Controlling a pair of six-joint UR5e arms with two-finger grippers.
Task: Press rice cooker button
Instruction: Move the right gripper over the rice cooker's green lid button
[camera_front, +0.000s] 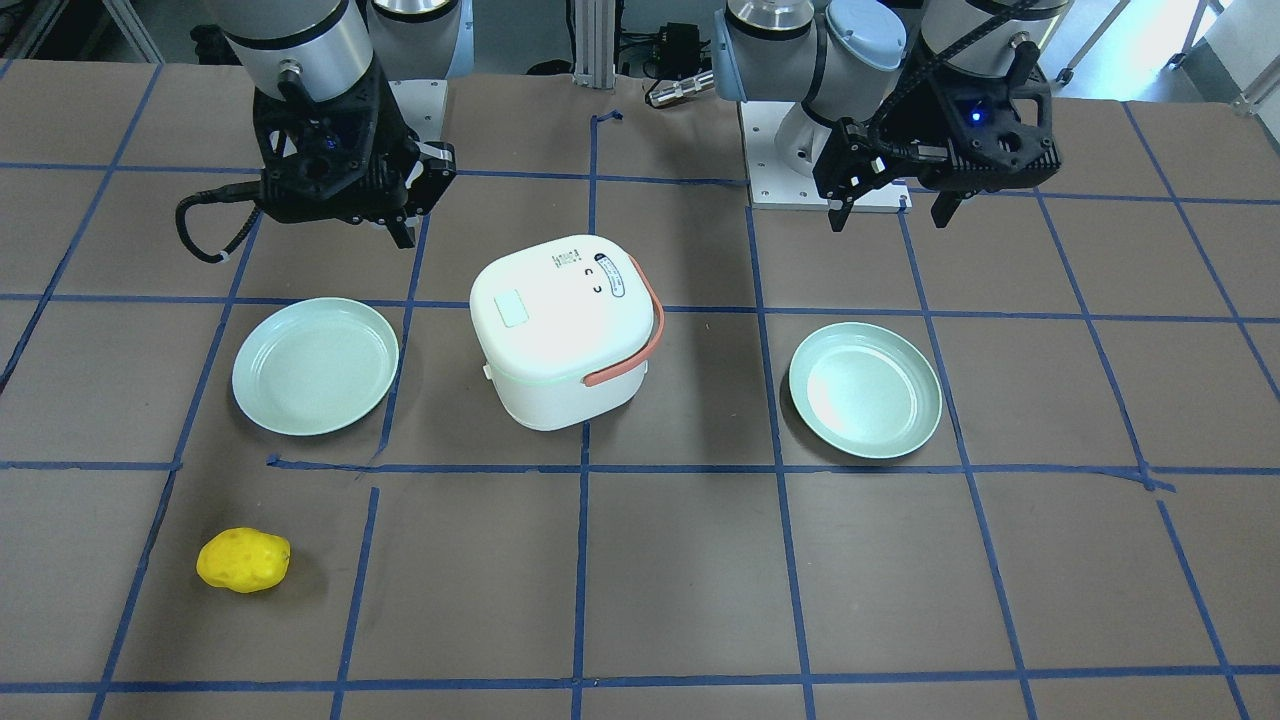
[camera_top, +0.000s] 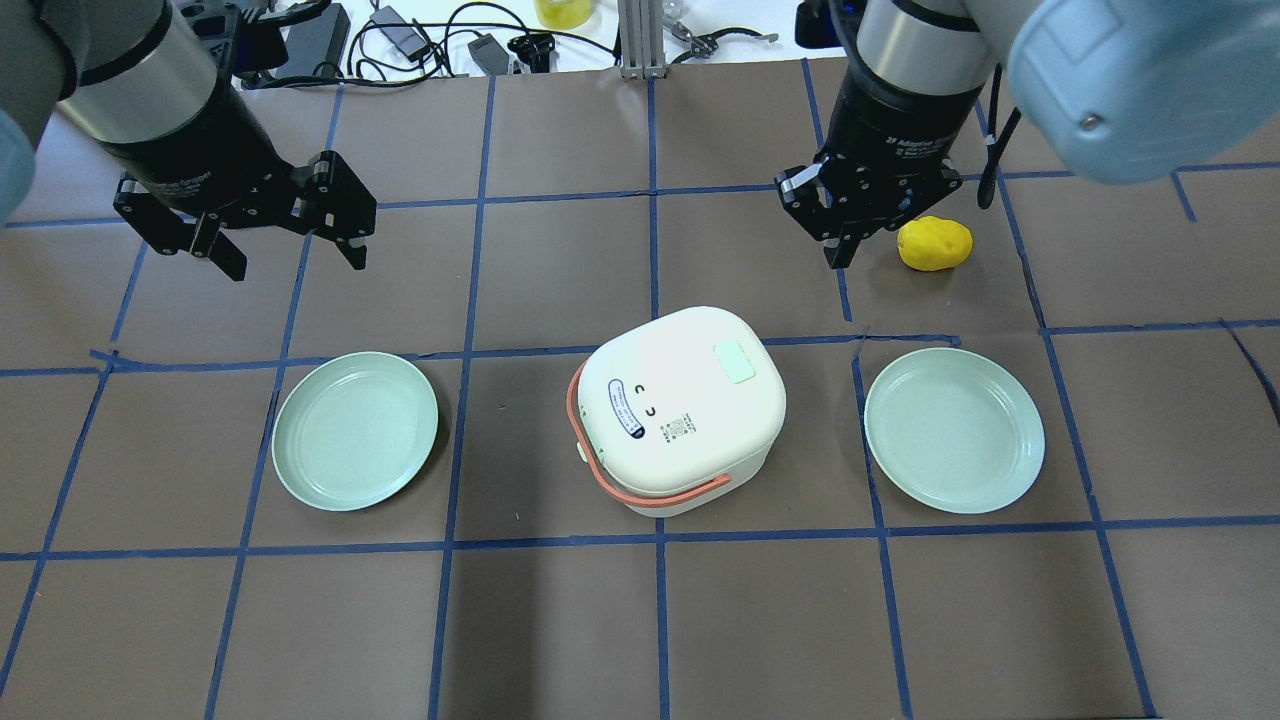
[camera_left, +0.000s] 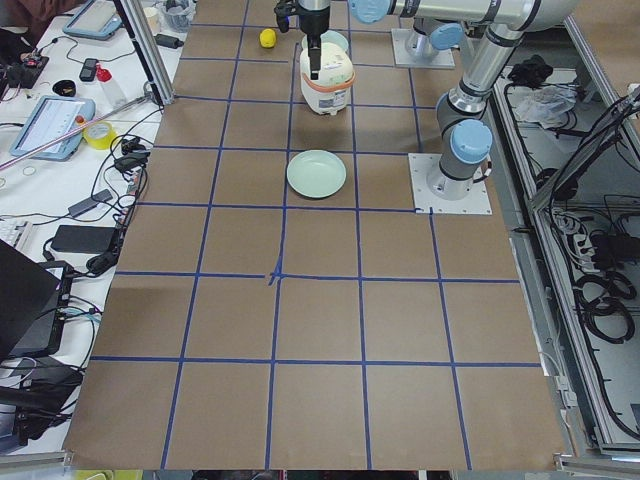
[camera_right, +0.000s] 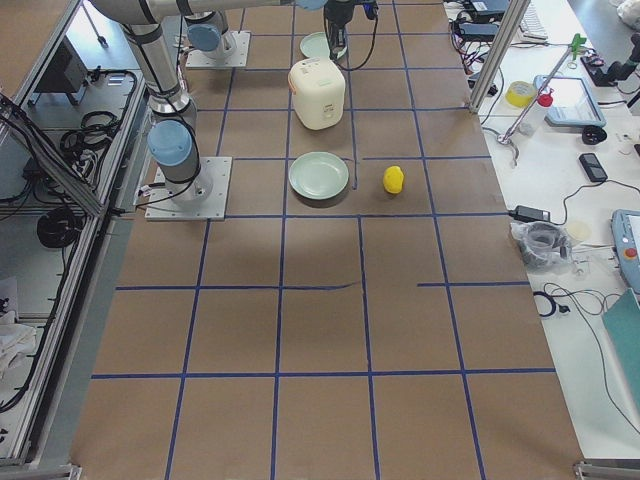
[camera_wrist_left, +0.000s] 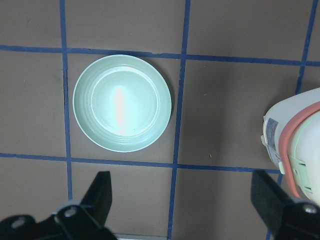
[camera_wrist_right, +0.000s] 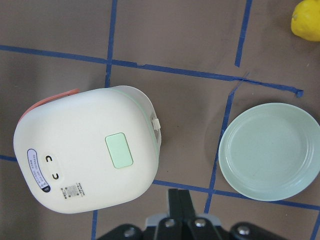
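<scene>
The white rice cooker (camera_top: 685, 420) with an orange handle stands mid-table, lid shut. Its pale green square button (camera_top: 735, 361) is on the lid; it also shows in the right wrist view (camera_wrist_right: 119, 150) and the front view (camera_front: 512, 307). My right gripper (camera_top: 836, 255) is shut and empty. It hangs above the table beyond the cooker's far right corner, apart from it; its fingers (camera_wrist_right: 180, 200) are pressed together. My left gripper (camera_top: 297, 262) is open and empty, high over the table's left side, beyond the left plate.
Two pale green plates flank the cooker: one on the left (camera_top: 355, 430), one on the right (camera_top: 955, 430). A yellow lemon-like object (camera_top: 934, 243) lies beyond the right plate. Blue tape lines grid the brown tabletop. Cables lie along the far edge.
</scene>
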